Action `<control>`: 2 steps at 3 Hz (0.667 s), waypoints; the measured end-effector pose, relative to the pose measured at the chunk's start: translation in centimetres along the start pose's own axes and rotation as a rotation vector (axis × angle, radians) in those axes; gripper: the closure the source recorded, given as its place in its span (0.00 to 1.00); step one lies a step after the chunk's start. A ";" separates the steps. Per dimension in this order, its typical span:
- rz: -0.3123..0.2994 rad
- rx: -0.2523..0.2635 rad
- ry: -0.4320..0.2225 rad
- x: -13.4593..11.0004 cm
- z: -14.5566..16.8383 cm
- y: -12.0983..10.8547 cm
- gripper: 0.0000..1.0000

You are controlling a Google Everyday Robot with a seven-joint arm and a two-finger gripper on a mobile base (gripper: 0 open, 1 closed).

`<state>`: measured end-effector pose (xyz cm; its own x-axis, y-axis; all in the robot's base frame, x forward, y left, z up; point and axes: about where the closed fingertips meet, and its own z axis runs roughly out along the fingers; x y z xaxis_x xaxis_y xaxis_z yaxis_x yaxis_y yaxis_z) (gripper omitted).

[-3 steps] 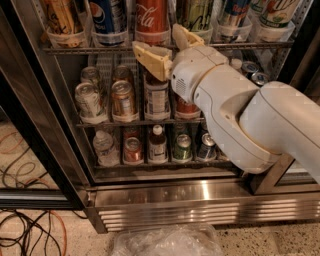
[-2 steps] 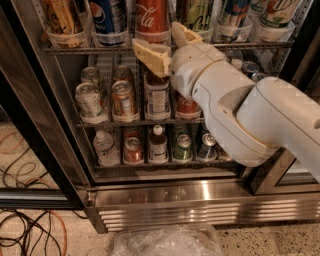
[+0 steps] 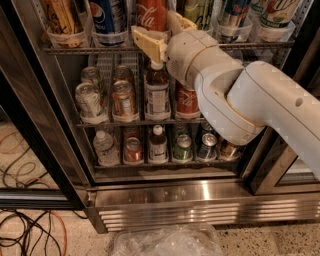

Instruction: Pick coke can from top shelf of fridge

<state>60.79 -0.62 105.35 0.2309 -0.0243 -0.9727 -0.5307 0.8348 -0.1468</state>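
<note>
The coke can [image 3: 151, 14], red with white script, stands on the top shelf [image 3: 75, 50] of the fridge [image 3: 200, 210], between a blue Pepsi can [image 3: 107, 15] and a green-yellow can [image 3: 200, 11]. My gripper [image 3: 163, 33] is at the shelf's front rail, right at the coke can's lower part. Its cream fingers [image 3: 146, 43] are spread, one to the left in front of the can and one to its right. The can's top is cut off by the frame. The white arm [image 3: 260, 100] comes in from the right.
An orange-brown can [image 3: 62, 15] stands at the top left. Lower wire racks hold cans and bottles [image 3: 156, 95]. A dark door frame [image 3: 30, 115] stands at the left. Cables [image 3: 25, 235] and a clear plastic bag [image 3: 165, 242] lie on the floor.
My gripper has edged a little up and in toward the coke can. The cans on the shelves have not moved.
</note>
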 end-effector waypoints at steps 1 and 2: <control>0.004 0.006 -0.005 0.1 0.6 -0.2 0.39; 0.002 0.014 -0.013 0.0 0.8 -0.5 0.39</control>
<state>61.68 -0.61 105.56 0.2404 -0.0154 -0.9706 -0.5196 0.8425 -0.1420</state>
